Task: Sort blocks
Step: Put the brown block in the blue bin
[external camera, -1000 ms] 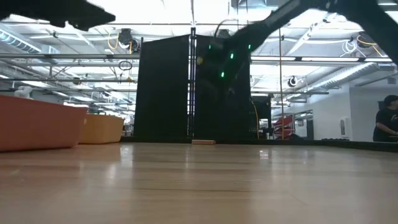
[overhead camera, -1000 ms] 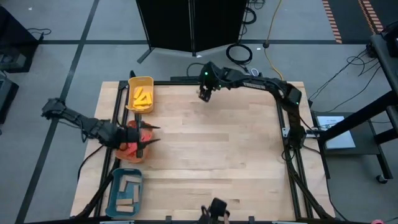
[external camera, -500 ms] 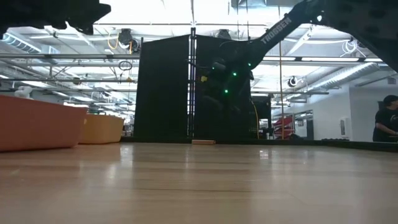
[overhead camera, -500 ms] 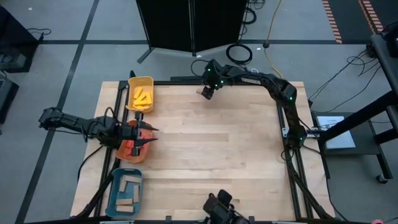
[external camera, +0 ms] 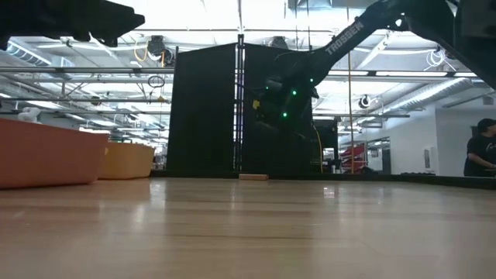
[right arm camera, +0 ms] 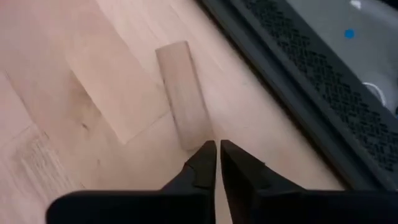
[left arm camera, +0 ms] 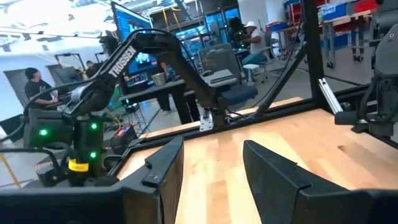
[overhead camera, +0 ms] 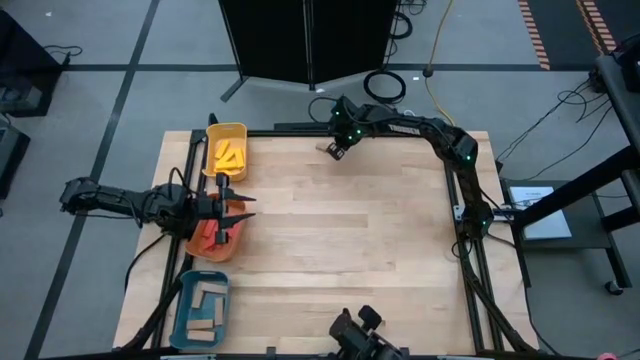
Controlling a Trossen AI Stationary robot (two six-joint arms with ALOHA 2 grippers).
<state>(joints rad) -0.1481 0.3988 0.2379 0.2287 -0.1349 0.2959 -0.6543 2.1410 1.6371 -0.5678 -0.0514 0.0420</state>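
Jaws of the right gripper (right arm camera: 216, 163) are pressed together just short of the tan block (right arm camera: 185, 94) at the tabletop's far edge, so reopen and straddle it before pinching; left gripper (left arm camera: 212, 168) spread, empty.

One tan block (right arm camera: 184, 93) lies flat on the table's far edge, beside the black frame. Yellow blocks (overhead camera: 229, 155) sit heaped in the yellow tray, tan blocks (overhead camera: 206, 305) lie flat in the teal tray.
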